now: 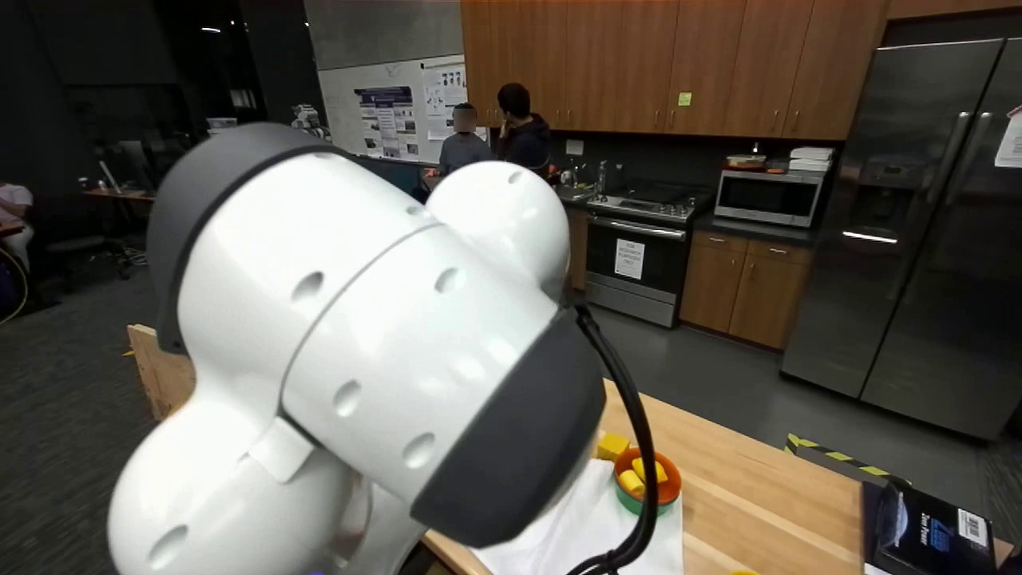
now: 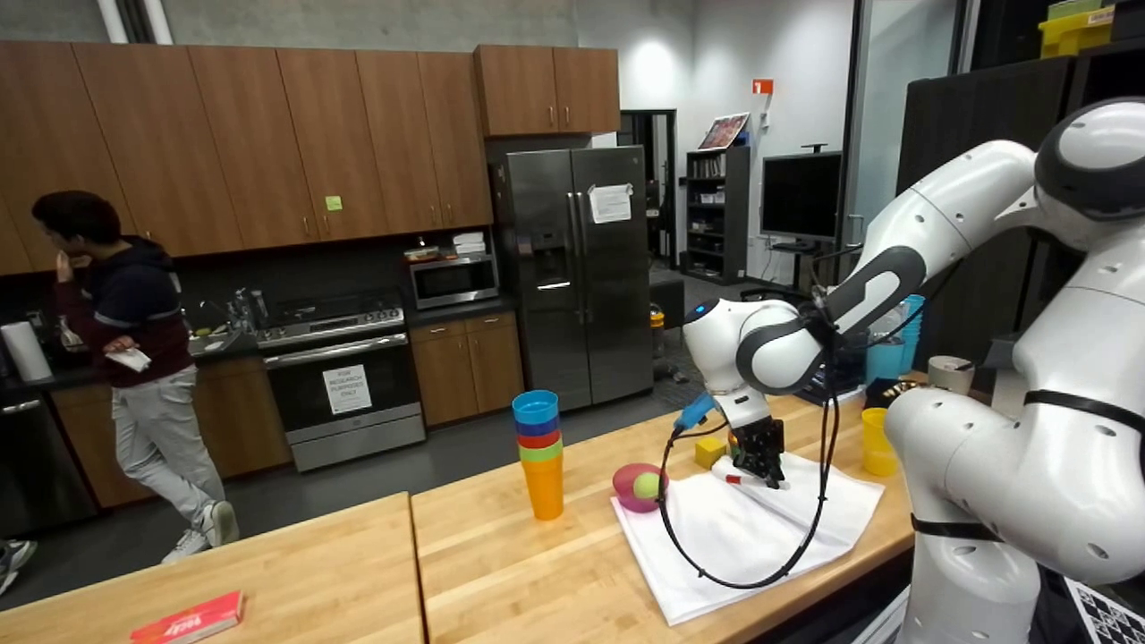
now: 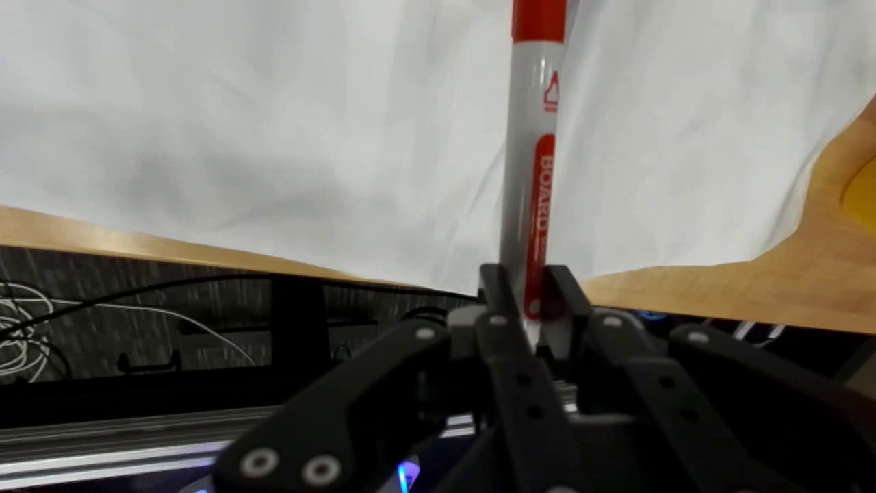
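Observation:
My gripper (image 3: pixel 525 277) is shut on a white marker (image 3: pixel 530 137) with a red cap and a red "BOARD" label. The fingers grip its lower end, and the cap points away from them in the wrist view. In an exterior view the gripper (image 2: pixel 769 481) is low over a white cloth (image 2: pixel 716 528), and the marker's red cap (image 2: pixel 733 479) sticks out sideways. The marker lies roughly level there; I cannot tell whether it touches the cloth. The cloth also fills much of the wrist view (image 3: pixel 274 123). In an exterior view (image 1: pixel 559 527) the arm hides the gripper.
A yellow block (image 2: pixel 709 452) and a pink bowl (image 2: pixel 626 487) with a green ball stand by the cloth. Stacked cups (image 2: pixel 541 483) and a yellow cup (image 2: pixel 878 443) stand on the table. An orange and green bowl (image 1: pixel 672 487) holds yellow pieces. A cable (image 2: pixel 666 510) loops from the arm.

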